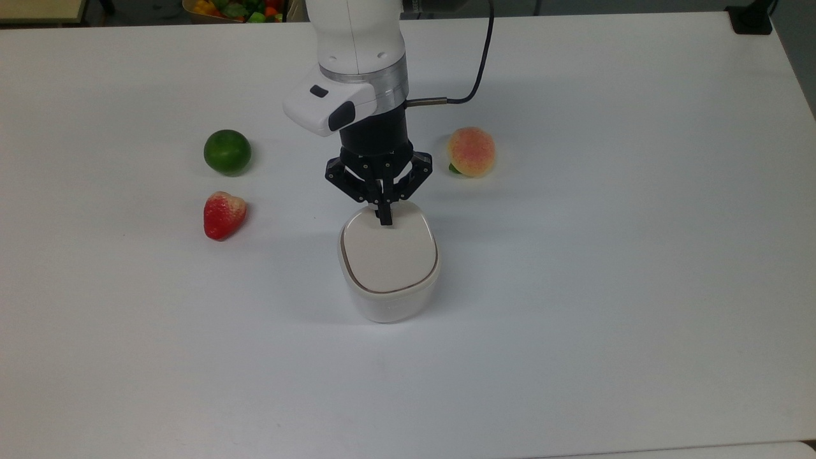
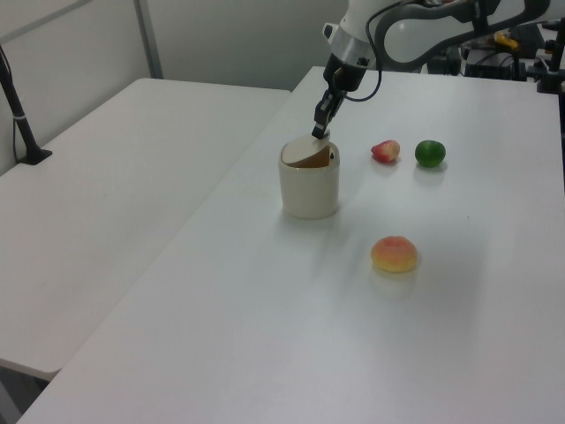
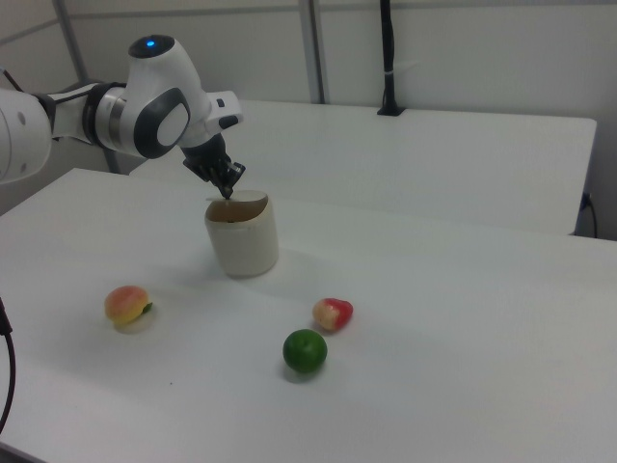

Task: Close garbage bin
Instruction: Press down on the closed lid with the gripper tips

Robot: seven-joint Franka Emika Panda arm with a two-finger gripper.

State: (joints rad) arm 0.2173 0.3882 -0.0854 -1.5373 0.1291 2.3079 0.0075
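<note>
So the garbage bin point(image 1: 389, 287) sits mid-table, its beige lid point(image 1: 389, 253) tilted, nearly down in my left view. My gripper point(image 1: 385, 220) has its fingers closed together, pressing on the lid's far edge. Strawberry point(image 1: 223, 214), lime point(image 1: 227, 152) and peach point(image 1: 471, 151) lie around it.
</note>
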